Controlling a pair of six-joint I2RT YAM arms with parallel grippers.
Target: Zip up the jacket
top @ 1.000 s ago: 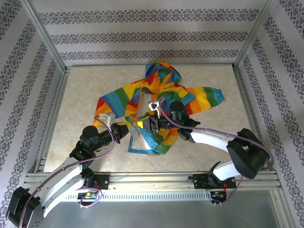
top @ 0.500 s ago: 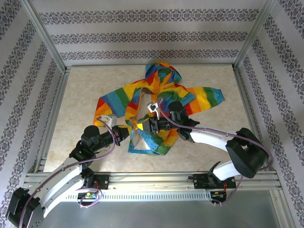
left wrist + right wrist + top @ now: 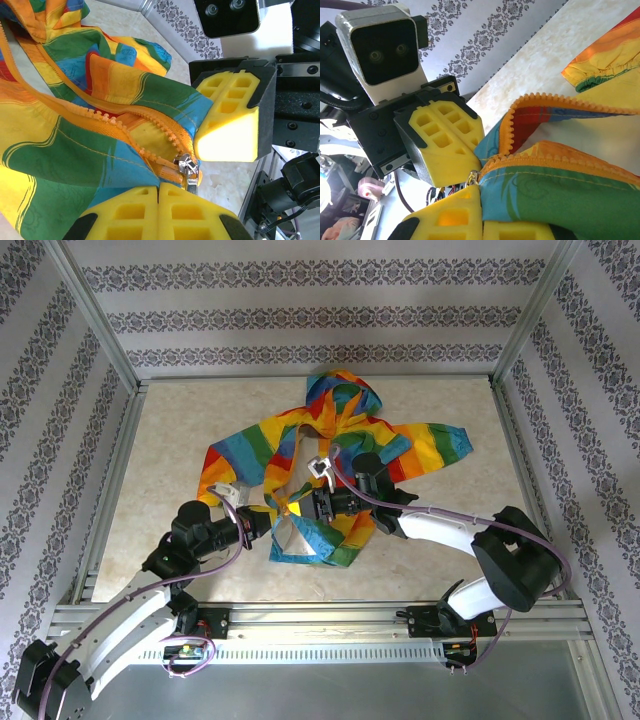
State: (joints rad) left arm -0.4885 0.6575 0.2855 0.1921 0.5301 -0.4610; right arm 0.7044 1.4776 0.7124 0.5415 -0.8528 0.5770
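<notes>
On the table (image 3: 160, 440): we find the jacket (image 3: 270, 445) spread near the middle, with the hood (image 3: 345, 400) toward the far side and the hem toward the arms.
Left sleeve (image 3: 225, 455): we note it stretched out to the left, lying on the table.
Left gripper (image 3: 268, 521): we see it at the hem, just left of the front opening. In its wrist view its pads (image 3: 130, 215) are pressed together with no gap, and fabric runs down to their top edge. We judge it clamped on the jacket at the lower end of the zipper. We cannot tell how deep the bite goes.
Zipper (image 3: 100, 117): orange. Its two rows of teeth part above the slider and stand open up the front.
Slider (image 3: 186, 165): metal, low on the zipper near the hem, just above the left pads.
Right gripper (image 3: 297, 506): we see it reaching in from the right, nearly tip to tip with the left one. In its wrist view its pads (image 3: 445, 220) are closed on a blue-green corner of the hem.
Right sleeve (image 3: 440, 445): we note it stretched out to the right, well apart from both grippers.
</notes>
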